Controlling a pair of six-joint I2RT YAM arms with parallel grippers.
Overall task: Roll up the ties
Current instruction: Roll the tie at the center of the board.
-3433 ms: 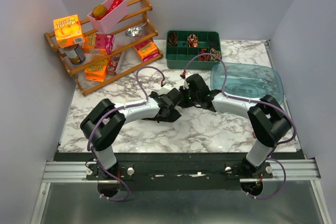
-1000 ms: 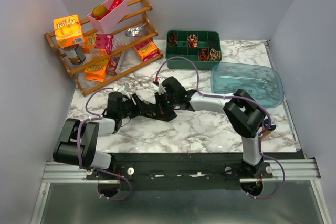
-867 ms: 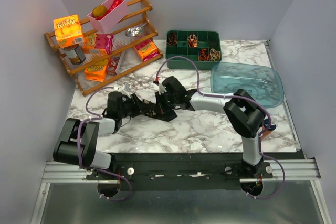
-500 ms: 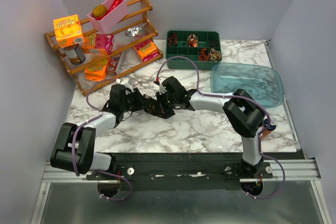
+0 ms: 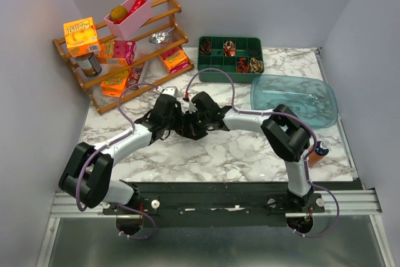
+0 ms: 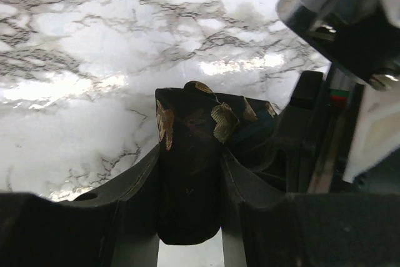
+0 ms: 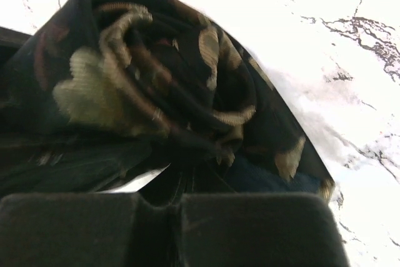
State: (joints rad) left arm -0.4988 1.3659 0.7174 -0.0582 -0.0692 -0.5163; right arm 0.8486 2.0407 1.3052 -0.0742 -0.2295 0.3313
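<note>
Left wrist view shows my left gripper (image 6: 189, 157) closed partway on the tie (image 6: 194, 117). Dark fabric with tan leaves fills the gap, and both fingers (image 6: 134, 195) press its sides. My right gripper (image 7: 181, 217) is fully closed, and folds of the same tie run down into its tips, so I judge it pinches the core of the coil curled just ahead of it. From above, both grippers meet over the middle of the marble table (image 5: 250, 148), with the tie between them.

A few coiled ties (image 5: 229, 47) already sit in the green tray (image 5: 212, 78) at the back. This one is wound but loose — by my reckoning it needs tightening, then a compartment of its own.
</note>
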